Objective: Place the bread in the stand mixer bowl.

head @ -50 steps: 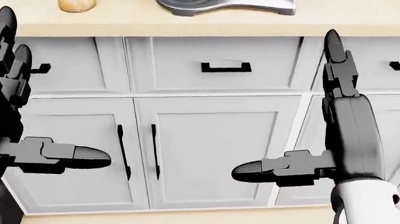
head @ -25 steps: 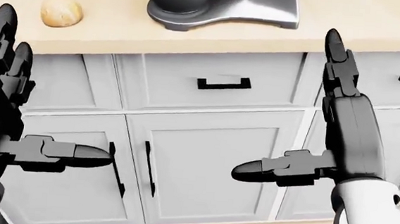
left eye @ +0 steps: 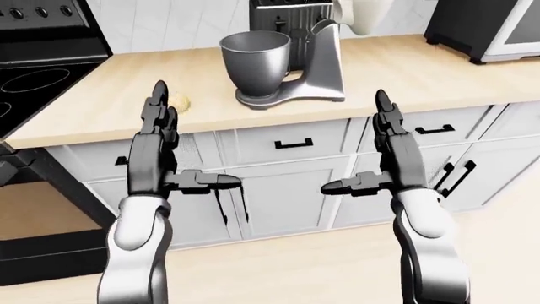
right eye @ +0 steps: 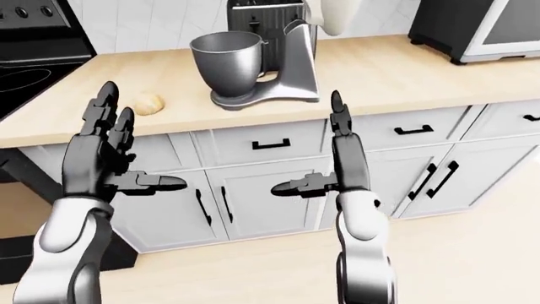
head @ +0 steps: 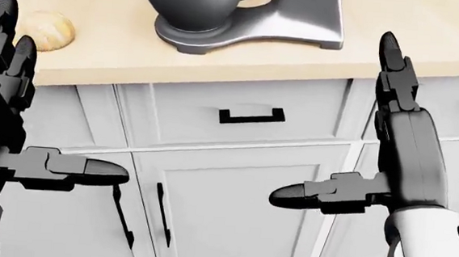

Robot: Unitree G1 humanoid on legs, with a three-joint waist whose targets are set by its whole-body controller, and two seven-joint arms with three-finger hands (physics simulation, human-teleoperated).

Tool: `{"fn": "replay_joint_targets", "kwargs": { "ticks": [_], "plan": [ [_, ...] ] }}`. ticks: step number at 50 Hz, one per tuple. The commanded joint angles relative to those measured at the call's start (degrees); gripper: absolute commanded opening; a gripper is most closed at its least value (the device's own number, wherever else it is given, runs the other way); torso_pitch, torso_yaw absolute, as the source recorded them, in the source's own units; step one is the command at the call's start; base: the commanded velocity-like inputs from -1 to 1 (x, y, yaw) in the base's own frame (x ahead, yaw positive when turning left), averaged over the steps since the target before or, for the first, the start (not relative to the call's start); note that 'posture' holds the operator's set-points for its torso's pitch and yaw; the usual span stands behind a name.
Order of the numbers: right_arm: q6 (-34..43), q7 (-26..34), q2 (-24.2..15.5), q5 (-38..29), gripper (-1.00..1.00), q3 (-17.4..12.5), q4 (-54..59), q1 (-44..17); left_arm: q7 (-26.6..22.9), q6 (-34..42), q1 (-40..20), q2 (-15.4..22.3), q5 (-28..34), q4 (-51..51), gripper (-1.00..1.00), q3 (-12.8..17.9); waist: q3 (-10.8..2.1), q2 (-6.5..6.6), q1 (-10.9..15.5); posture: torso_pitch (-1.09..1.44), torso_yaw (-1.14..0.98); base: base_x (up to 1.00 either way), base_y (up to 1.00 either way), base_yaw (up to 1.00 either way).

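Observation:
A small round bread roll (right eye: 149, 103) lies on the light wooden counter (right eye: 380, 76), left of the stand mixer (left eye: 316, 57). The mixer's grey metal bowl (left eye: 256, 60) stands upright under the raised head, and nothing shows inside it. Both hands hover below the counter edge, level with the cabinets, and hold nothing. My left hand (head: 53, 98) is open, fingers pointing up and thumb out to the right, with the roll (head: 48, 29) just to the right of its upper fingers in the head view. My right hand (head: 335, 121) is open in a mirrored pose, below and right of the mixer.
White cabinets with black handles (head: 251, 115) run under the counter. A black stove (left eye: 33, 76) adjoins the counter's left end. A dark appliance (left eye: 283, 16) stands behind the mixer and a black microwave (left eye: 489, 25) at the top right. Below is wooden floor (left eye: 278, 266).
The whole head view has shifted: counter, roll and mixer sit lower and larger, so the camera has moved nearer. Both hands keep the same open pose.

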Motion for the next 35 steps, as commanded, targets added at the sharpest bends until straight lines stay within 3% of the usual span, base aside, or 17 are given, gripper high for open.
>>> {"fn": "replay_joint_targets", "kwargs": {
  "ticks": [1,3,7,9,10,11,12,13,14,19,21,23,24,26,31,33,35],
  "plan": [
    [-1.45,-0.43,-0.61,-0.39,1.0,-0.95,-2.51,-1.5,0.04,-1.45,-1.49,0.14,-0.06,-2.01,1.0,-0.33,-1.27,0.38,-0.22,0.0,0.0,0.16,0.0,0.0],
    [-1.51,-0.43,-0.63,-0.37,1.0,-0.99,-2.43,-1.54,0.04,-1.91,-1.3,0.08,0.01,-1.69,1.0,-0.42,-1.62,-0.46,-0.13,0.0,0.0,0.16,0.0,0.0],
    [-1.91,-0.55,-0.67,-0.31,1.0,-1.06,-1.89,-1.67,0.03,-4.67,0.46,-0.42,0.22,-0.64,1.0,-0.72,-1.07,-2.94,0.23,0.0,0.0,0.16,0.0,0.0],
    [-1.6,-0.58,-0.61,-0.5,1.0,-0.88,-2.26,-1.58,-0.04,-2.81,-0.74,-0.13,0.11,-1.18,1.0,-0.49,-1.17,-5.06,0.36,0.0,0.0,0.15,0.0,0.0],
    [-1.52,-0.58,-0.6,-0.55,1.0,-0.86,-2.35,-1.58,-0.05,-2.62,-0.83,-0.11,0.08,-1.32,1.0,-0.44,-1.84,-6.93,0.42,0.0,0.0,0.16,0.0,0.0],
    [-1.51,-0.58,-0.58,-0.58,1.0,-0.85,-2.4,-1.54,-0.06,-2.9,-0.63,-0.15,0.09,-1.21,1.0,-0.46,-2.33,-7.18,0.71,0.0,0.0,0.16,0.0,0.0],
    [-1.51,-0.59,-0.57,-0.58,1.0,-0.85,-2.39,-1.53,-0.07,-2.86,-0.58,-0.16,0.08,-1.29,1.0,-0.46,-1.61,-5.99,-0.13,0.0,0.0,0.16,0.0,0.0],
    [-1.43,-0.59,-0.55,-0.64,1.0,-0.8,-2.41,-1.57,-0.06,-3.36,-0.46,-0.2,0.11,-0.83,1.0,-0.46,-1.21,-6.65,0.13,0.0,0.0,0.16,0.0,0.0],
    [-1.44,-0.61,-0.53,-0.65,1.0,-0.79,-2.33,-1.6,-0.06,-3.04,-0.5,-0.19,0.1,-1.09,1.0,-0.45,-1.22,-6.38,-0.21,0.0,0.0,0.16,0.0,0.0],
    [-1.54,-0.59,-0.56,-0.67,1.0,-0.8,-2.18,-1.62,-0.06,-3.3,-0.22,-0.25,0.07,-1.07,1.0,-0.4,-0.6,-3.7,-0.4,0.0,0.0,0.16,0.0,0.0],
    [-1.4,-0.57,-0.55,-0.73,1.0,-0.76,-2.32,-1.62,-0.06,-3.3,-0.15,-0.23,0.08,-1.13,1.0,-0.38,-0.58,-1.95,-0.66,0.0,0.0,0.15,0.0,0.0],
    [-1.26,-0.53,-0.53,-0.78,1.0,-0.75,-2.51,-1.59,-0.05,-3.12,-0.23,-0.22,0.03,-1.3,1.0,-0.31,-1.7,1.56,-0.87,0.0,0.0,0.15,0.0,0.0],
    [-1.16,-0.52,-0.52,-0.82,1.0,-0.73,-2.63,-1.58,-0.06,-3.14,-0.15,-0.22,0.05,-1.34,1.0,-0.33,-1.66,0.27,-0.46,0.0,0.0,0.16,0.0,0.0],
    [-1.13,-0.51,-0.51,-0.85,1.0,-0.74,-2.66,-1.59,-0.05,-3.45,-0.03,-0.26,0.07,-1.13,1.0,-0.35,-1.05,0.43,-0.31,0.0,0.0,0.15,0.0,0.0],
    [-1.23,-0.53,-0.49,-0.86,1.0,-0.75,-2.6,-1.54,-0.08,-3.42,0.05,-0.27,0.0,-1.21,1.0,-0.3,-1.16,-2.03,0.08,0.0,0.0,0.15,0.0,0.0],
    [-1.36,-0.55,-0.47,-0.83,1.0,-0.76,-2.46,-1.5,-0.11,-3.28,0.0,-0.22,-0.02,-1.3,1.0,-0.26,-1.03,-3.52,0.27,0.0,0.0,0.15,0.0,0.0],
    [-1.42,-0.56,-0.48,-0.81,1.0,-0.78,-2.43,-1.51,-0.1,-3.23,0.09,-0.25,-0.04,-1.42,1.0,-0.26,-1.51,-6.15,0.42,0.0,0.0,0.15,0.0,0.0]
  ]
}}
